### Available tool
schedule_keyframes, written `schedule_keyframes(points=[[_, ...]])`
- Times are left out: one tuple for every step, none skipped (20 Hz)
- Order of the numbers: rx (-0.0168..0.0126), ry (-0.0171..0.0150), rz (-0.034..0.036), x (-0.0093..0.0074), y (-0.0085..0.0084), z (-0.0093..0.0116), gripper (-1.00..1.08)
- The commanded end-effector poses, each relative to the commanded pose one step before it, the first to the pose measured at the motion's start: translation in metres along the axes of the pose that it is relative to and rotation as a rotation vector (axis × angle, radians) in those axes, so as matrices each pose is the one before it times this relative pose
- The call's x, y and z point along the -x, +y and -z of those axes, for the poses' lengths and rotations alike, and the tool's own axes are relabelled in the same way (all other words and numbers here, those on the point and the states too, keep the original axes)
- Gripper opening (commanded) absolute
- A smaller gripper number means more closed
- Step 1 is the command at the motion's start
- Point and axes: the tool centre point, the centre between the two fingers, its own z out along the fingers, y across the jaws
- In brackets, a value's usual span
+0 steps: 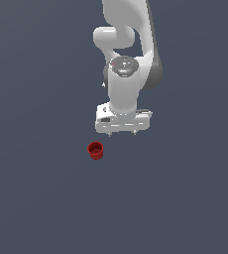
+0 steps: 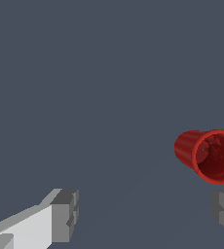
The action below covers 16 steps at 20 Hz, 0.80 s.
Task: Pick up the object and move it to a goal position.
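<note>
While the pincer (image 1: 122, 132) hangs released and empty beside the red cup (image 1: 95, 150), it should centre over the rim before descending to avoid tipping it.

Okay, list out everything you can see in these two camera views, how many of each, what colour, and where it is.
Small dark-red hollow cup-like cylinder: one, dark red, upright on the floor, toward the exterior view's left of the claw and apart from it; in the wrist view it sits outside the gap between the fingers.
Flat floor surface: one, dark grey-blue, filling the background of both views.
Robot arm: one, white with grey joints, reaching down from the top of the exterior view.
Claw: one, white body with grey fingers, open, holding nothing.
</note>
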Motion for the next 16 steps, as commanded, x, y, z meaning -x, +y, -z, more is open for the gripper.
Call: schedule_keyframes(points=[[0.00137, 0.00014, 0.02040, -0.00058, 0.00450, -0.00251, 1.00], [0.00077, 0.00020, 0.01076, -0.00029, 0.00226, -0.00127, 1.00], [0.00084, 0.00021, 0.01179, -0.00028, 0.00248, -0.00139, 1.00], [0.00087, 0.00020, 0.01283, -0.00025, 0.00270, -0.00151, 1.00], [0.00090, 0.00019, 0.01392, -0.00021, 0.00289, -0.00164, 1.00], [0.00096, 0.00019, 0.01499, -0.00016, 0.00311, -0.00177, 1.00], [0.00103, 0.00018, 0.01604, -0.00010, 0.00334, -0.00190, 1.00], [0.00109, 0.00017, 0.01710, -0.00002, 0.00357, -0.00203, 1.00], [0.00114, 0.00016, 0.01821, 0.00007, 0.00377, -0.00217, 1.00], [0.00118, 0.00014, 0.01926, 0.00018, 0.00399, -0.00230, 1.00], [0.00123, 0.00012, 0.02034, 0.00031, 0.00419, -0.00244, 1.00], [0.00124, 0.00009, 0.02091, 0.00045, 0.00428, -0.00252, 1.00], [0.00121, 0.00006, 0.02092, 0.00058, 0.00427, -0.00253, 1.00], [0.00118, 0.00003, 0.02092, 0.00071, 0.00424, -0.00254, 1.00], [0.00116, 0.00001, 0.02094, 0.00083, 0.00420, -0.00254, 1.00], [0.00113, -0.00002, 0.02095, 0.00096, 0.00417, -0.00255, 1.00]])
